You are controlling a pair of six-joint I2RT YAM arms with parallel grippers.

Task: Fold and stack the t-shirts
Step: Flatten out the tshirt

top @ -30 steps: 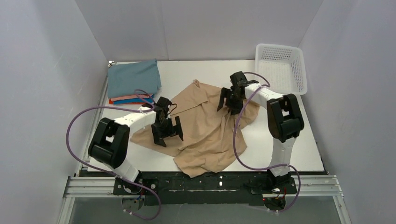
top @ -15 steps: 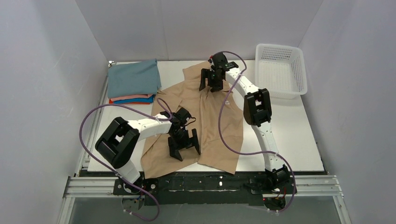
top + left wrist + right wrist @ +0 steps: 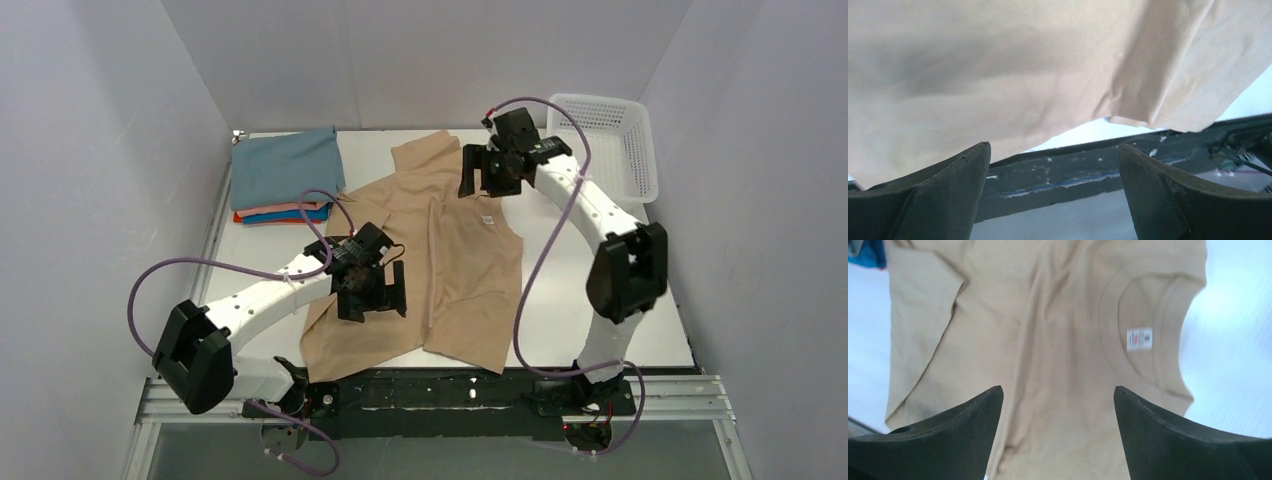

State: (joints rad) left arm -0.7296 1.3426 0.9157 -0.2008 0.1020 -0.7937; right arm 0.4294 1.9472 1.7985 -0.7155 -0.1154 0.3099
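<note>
The tan-beige t-shirt [image 3: 440, 270] lies spread out on the white table, its neck with the small white label [image 3: 489, 219] to the right. My left gripper [image 3: 371, 300] is open and empty over its near left part. In the left wrist view the shirt's hem [image 3: 998, 70] hangs ahead of the open gripper [image 3: 1053, 146]. My right gripper [image 3: 485, 176] is open and empty above the shirt's far end. The right wrist view shows the shirt [image 3: 1048, 340] and label [image 3: 1139, 338] beyond the open gripper [image 3: 1058, 388]. A folded stack sits at the back left, grey-blue shirt [image 3: 288, 165] on top.
Under the grey-blue shirt, salmon [image 3: 272, 209], bright blue [image 3: 300, 215] and orange-red [image 3: 240, 217] edges show. A white lattice basket [image 3: 640, 150] stands at the back right. The black front rail [image 3: 1073, 165] runs along the table's near edge. Grey walls enclose three sides.
The tan shirt went from a bunched heap to lying spread out flat. My right gripper moved to the far end, then right. My left gripper moved toward the near edge, then back a little.
</note>
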